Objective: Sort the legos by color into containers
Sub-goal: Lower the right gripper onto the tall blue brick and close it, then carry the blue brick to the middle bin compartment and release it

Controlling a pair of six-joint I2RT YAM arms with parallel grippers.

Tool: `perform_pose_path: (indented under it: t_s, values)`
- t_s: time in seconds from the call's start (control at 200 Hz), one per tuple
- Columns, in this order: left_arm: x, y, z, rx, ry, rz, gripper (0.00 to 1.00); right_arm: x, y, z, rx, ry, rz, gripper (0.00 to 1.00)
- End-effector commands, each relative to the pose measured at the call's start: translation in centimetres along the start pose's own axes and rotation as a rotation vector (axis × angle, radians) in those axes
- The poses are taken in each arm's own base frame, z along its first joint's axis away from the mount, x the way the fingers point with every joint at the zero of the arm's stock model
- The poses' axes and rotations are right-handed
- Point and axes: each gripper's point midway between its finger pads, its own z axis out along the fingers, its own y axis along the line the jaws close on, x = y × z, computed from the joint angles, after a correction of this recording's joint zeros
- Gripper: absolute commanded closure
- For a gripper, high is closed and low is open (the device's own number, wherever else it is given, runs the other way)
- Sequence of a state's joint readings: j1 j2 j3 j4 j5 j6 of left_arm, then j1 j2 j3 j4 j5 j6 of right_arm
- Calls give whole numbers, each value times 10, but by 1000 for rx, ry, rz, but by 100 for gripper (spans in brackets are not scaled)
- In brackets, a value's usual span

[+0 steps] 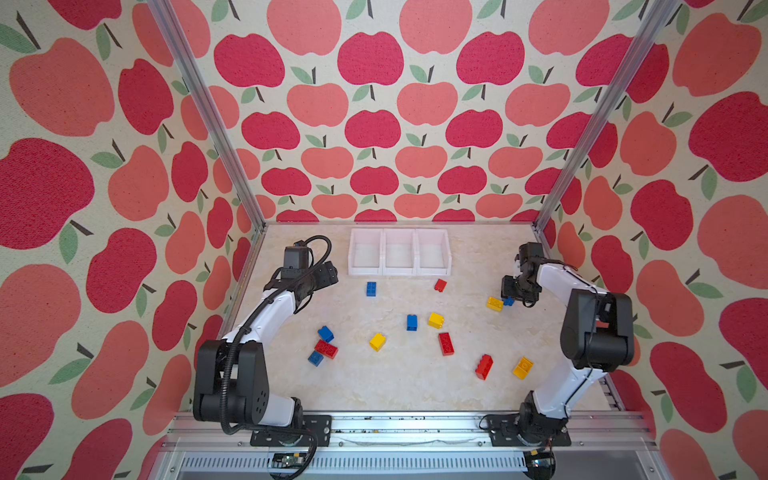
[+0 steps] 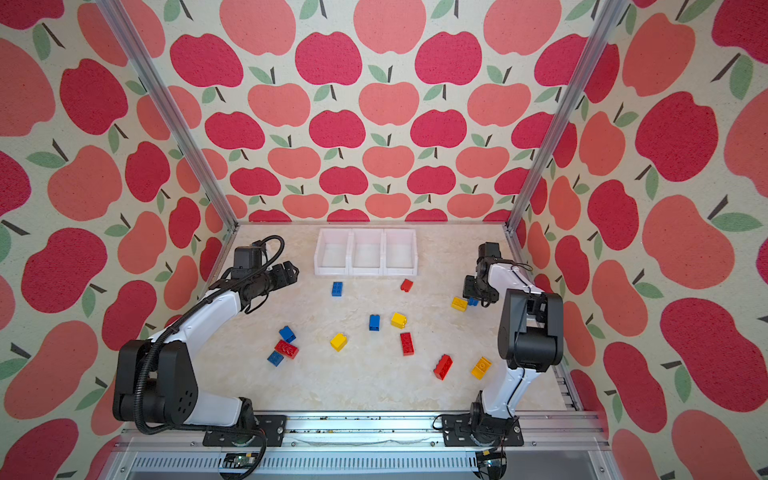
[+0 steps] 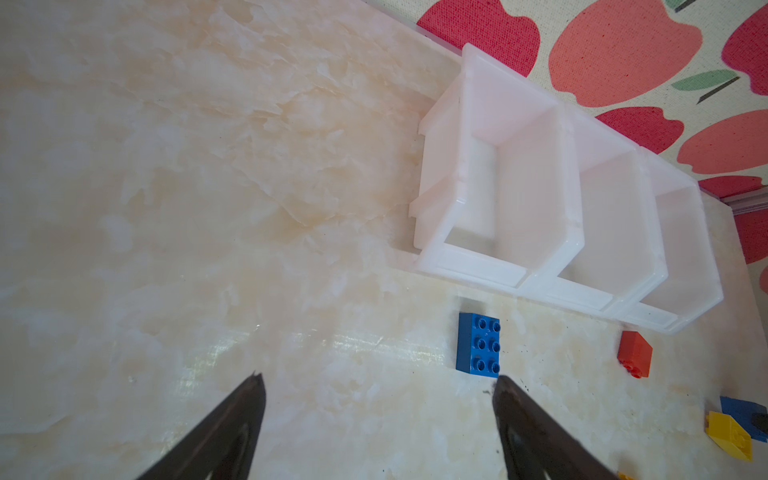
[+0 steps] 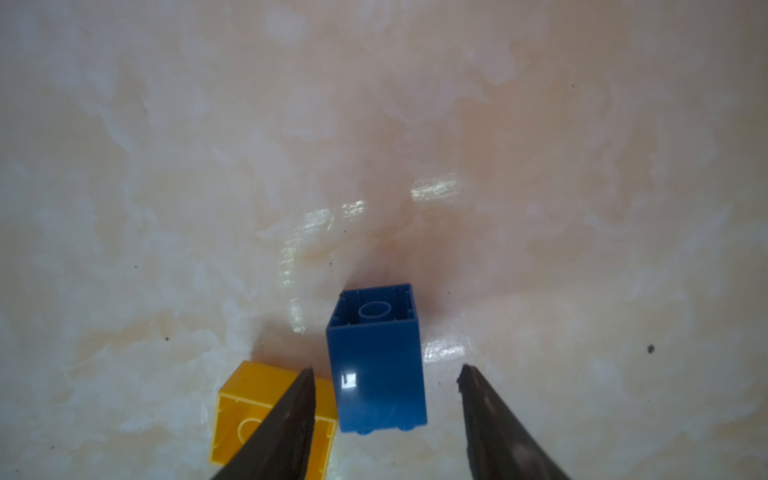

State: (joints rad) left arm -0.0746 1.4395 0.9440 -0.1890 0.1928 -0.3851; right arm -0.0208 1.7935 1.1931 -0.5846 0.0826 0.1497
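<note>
In the right wrist view, a small blue lego (image 4: pixel 376 361) lies on its side between the fingers of my right gripper (image 4: pixel 386 369). The jaws stand apart, with a gap on one side of it. A yellow lego (image 4: pixel 253 390) lies partly behind one finger. In both top views that gripper (image 1: pixel 509 297) (image 2: pixel 473 297) is low over this pair at the table's right. My left gripper (image 1: pixel 332 272) (image 3: pixel 378 378) hovers open and empty left of the three white containers (image 1: pixel 400 270) (image 3: pixel 528 178), which are empty. A blue oblong lego (image 3: pixel 478 345) lies just beyond one fingertip.
Loose legos are scattered over the marble table: red (image 1: pixel 440 285) near the containers, blue (image 1: pixel 411 322) and yellow (image 1: pixel 436 320) mid-table, yellow (image 1: pixel 377 341), red (image 1: pixel 446 344), red (image 1: pixel 484 366) and yellow (image 1: pixel 523 368) front right. A blue-red-blue cluster (image 1: pixel 326 349) lies front left.
</note>
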Motion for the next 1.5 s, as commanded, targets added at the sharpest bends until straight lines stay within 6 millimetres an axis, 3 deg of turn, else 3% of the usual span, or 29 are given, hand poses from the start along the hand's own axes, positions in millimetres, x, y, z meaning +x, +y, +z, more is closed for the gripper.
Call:
perform_pose_path:
  t_s: [0.0,0.245,0.51,0.66,0.825,0.976,1.106,1.326,1.496]
  values:
    - [2,2,-3,7,-6,-17,12,-6,4,3,-19,1,10,46]
    - [3,3,-4,5,-6,-19,12,-6,5,10,-26,9,16,56]
    - [5,5,-5,2,-6,-22,13,-9,8,9,-28,0,9,73]
    - [6,7,-6,-1,-8,-26,13,-14,12,-5,-12,-31,-15,78]
    - [7,8,-6,-2,-8,-26,13,-22,30,-30,-14,-86,-59,82]
    - [8,7,-7,3,-9,-27,13,-28,62,-55,-66,-146,-103,84]
    - [10,7,-6,6,-4,-27,13,-31,104,-74,-123,-185,-169,84]
    - [12,7,-5,12,1,-29,13,-38,193,-102,-258,-256,-287,84]
    - [13,7,-6,15,2,-32,13,-43,263,-112,-357,-287,-373,84]
